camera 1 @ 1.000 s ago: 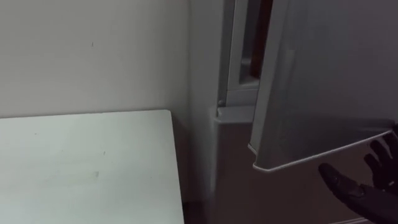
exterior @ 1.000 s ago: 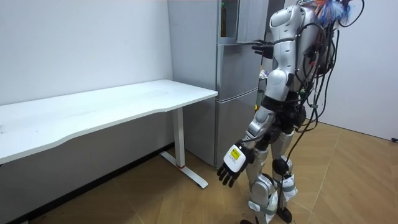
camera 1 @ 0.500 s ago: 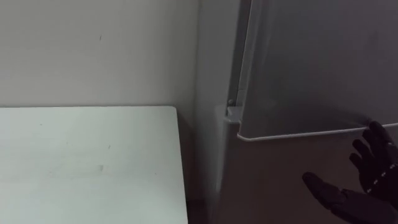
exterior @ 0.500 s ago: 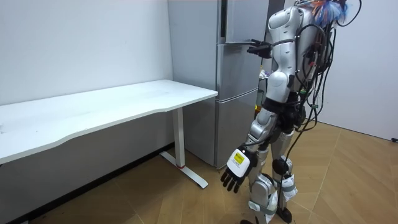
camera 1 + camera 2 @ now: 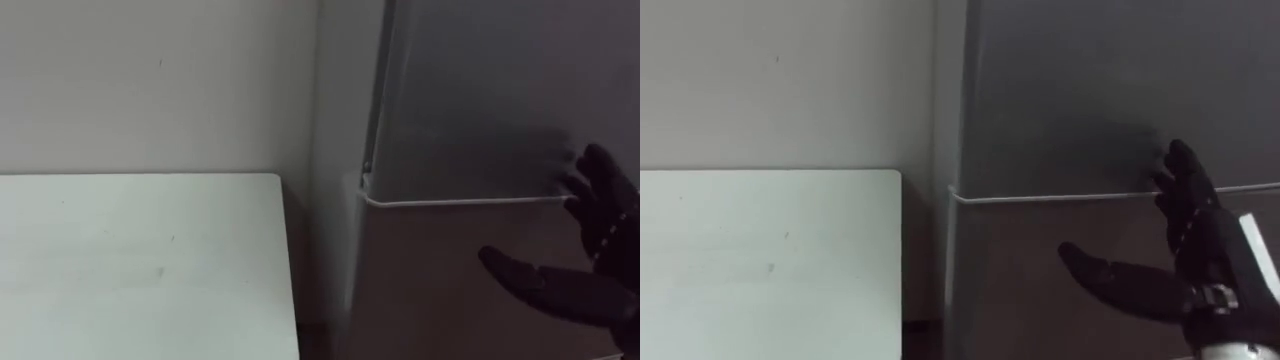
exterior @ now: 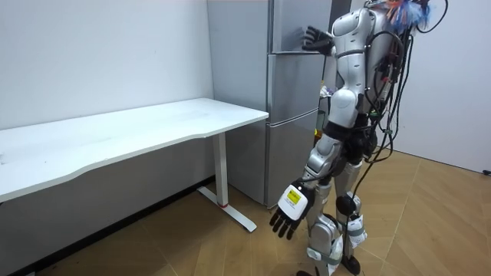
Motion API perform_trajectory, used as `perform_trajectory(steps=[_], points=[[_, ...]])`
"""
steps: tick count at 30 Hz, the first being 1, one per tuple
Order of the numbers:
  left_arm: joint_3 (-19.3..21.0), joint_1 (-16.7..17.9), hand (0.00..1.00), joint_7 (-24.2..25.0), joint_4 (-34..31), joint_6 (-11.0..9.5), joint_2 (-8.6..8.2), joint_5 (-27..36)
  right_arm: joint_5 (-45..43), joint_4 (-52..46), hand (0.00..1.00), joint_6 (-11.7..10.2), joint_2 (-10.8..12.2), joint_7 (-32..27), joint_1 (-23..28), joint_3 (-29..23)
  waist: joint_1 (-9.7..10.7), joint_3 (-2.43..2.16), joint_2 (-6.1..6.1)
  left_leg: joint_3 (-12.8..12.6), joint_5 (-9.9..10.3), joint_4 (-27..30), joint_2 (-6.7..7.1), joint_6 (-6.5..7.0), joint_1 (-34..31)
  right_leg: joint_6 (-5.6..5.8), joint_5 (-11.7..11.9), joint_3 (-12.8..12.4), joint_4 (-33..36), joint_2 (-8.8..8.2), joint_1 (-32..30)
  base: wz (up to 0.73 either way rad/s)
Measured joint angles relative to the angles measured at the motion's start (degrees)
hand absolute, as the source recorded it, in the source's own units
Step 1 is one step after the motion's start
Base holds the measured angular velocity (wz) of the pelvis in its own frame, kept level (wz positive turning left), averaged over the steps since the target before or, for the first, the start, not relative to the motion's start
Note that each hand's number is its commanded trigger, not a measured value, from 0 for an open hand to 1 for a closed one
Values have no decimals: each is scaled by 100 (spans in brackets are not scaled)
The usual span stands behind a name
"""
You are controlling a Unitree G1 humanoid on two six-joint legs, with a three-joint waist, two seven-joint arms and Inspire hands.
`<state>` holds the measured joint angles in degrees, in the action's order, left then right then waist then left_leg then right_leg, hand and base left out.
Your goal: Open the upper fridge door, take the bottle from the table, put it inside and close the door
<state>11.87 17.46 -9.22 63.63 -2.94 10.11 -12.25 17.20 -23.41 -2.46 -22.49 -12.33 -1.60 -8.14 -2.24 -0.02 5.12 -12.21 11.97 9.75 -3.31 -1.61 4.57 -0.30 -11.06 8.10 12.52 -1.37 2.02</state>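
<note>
**Right hand [image 5: 1205,250] flat on nearly closed upper door [image 5: 470,100]**

The humanoid stands facing the grey fridge [image 6: 295,115], with a white table [image 6: 115,134] just beside the appliance. Its right hand rests against the upper door. The fingers are straight and spread, with the tips touching the panel just above its bottom edge. The thumb juts sideways in front of the lower door [image 5: 430,290], and the hand grips nothing. The left hand [image 6: 290,212] hangs low beside the leg, fingers loosely extended and empty. The upper door sits almost flush with the cabinet. With it almost closed, where the bottle is cannot be told.
</note>
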Motion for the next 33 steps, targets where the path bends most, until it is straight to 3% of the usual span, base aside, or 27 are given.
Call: perform_trajectory(steps=[2,3,7,12,17,22,27,33], points=[[40,7,0,-4,-1,1,12,-15,0,-28,0,-142,-97,3,-286,-26,-8,7,42,11,0,2,-4,-1,-1,0,0,14,-22,3,8,3],[39,15,0,-6,-7,4,19,-90,2,-112,0,-207,-124,7,-350,-31,-22,-20,90,34,1,4,-4,-1,0,-2,2,43,-59,3,29,13],[13,-11,0,-9,-84,7,16,-147,0,-277,0,-389,-130,113,-490,-11,-124,-41,162,138,4,9,-2,-4,15,2,5,169,-87,-12,135,14],[25,-28,0,-40,-151,23,12,-225,-156,-264,0,-399,-133,125,-586,-10,-134,28,45,224,7,15,-4,-6,84,3,5,311,-89,-24,270,11],[42,-4,0,-41,-150,134,3,-365,-112,-227,0,-398,-277,107,-723,-37,-151,12,-51,229,3,13,2,-17,88,-12,-8,311,-90,-32,273,0],[47,-2,0,-17,-202,231,22,-379,-259,104,0,-355,-489,-85,-992,-55,-152,2,85,300,0,71,7,-20,90,-12,-16,356,-100,-29,270,4],[95,-46,0,99,-301,396,27,-500,-242,534,0,-361,-488,-124,-1413,-54,-216,4,193,322,4,117,5,-19,56,-11,-14,380,-112,-30,321,2],[90,-147,0,88,-328,549,62,-545,-381,1052,0,-404,-491,-203,-1575,-49,-269,9,194,453,12,205,6,-15,-77,-16,-13,500,-93,-42,297,11]])
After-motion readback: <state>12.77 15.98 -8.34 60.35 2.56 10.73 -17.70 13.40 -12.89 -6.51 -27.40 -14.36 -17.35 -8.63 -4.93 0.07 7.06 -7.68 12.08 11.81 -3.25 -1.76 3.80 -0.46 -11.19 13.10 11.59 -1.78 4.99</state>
